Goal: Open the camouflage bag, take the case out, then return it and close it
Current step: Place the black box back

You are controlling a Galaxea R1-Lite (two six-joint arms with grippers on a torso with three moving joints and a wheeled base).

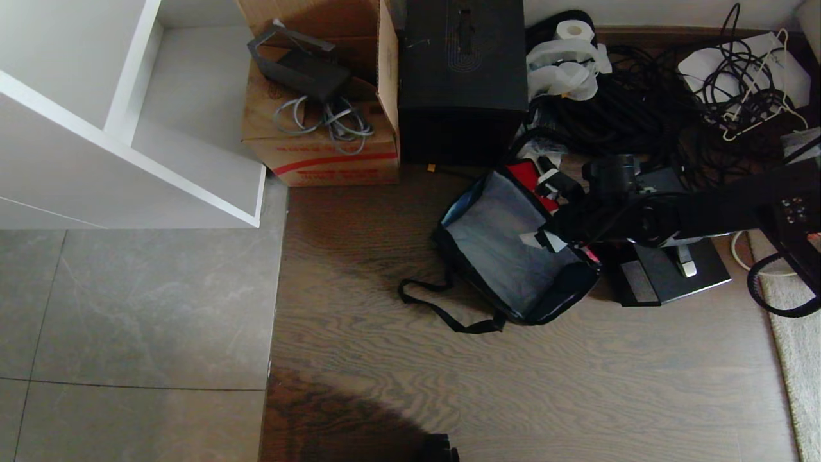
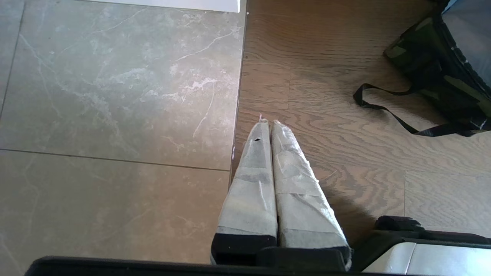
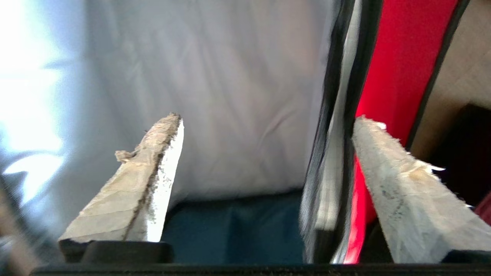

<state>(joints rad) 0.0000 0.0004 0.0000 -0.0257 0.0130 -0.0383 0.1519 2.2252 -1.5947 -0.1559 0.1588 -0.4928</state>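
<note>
Head view: camouflage bag (image 1: 507, 256) lying open on the wooden floor (image 1: 513, 385) right of centre, grey lining up, black strap (image 1: 436, 308) trailing off toward 8 o'clock, red flap lining showing at its 1 o'clock corner. Right gripper (image 1: 545, 240) reaching in from 3 o'clock, poised over the bag's right rim. Case (image 1: 667, 273), flat and black, resting on the floor just beside the bag at 3 o'clock, partly hidden under the arm. Tall black box (image 1: 462, 77) standing at 12 o'clock from the bag, brown cardboard carton (image 1: 321, 128) touching its left side, a tangle of black cables (image 1: 641, 109) at 2 o'clock, white shelf unit (image 1: 128, 115) at upper left, grey tiles (image 1: 128, 308) below it. Left wrist view: left gripper (image 2: 268, 122) hanging above the seam between tile and wood, taped fingers (image 2: 249, 184) pressed together, empty; a corner of the bag and its strap visible at 2 o'clock, well apart from the fingertips. Right wrist view: fingers (image 3: 153, 184) spread wide, holding nothing; one over the grey lining inside the bag, the other outside against the red flap lining, with the bag's black-edged rim standing between them, nearer the outer finger; contact with the rim hard to judge.
</note>
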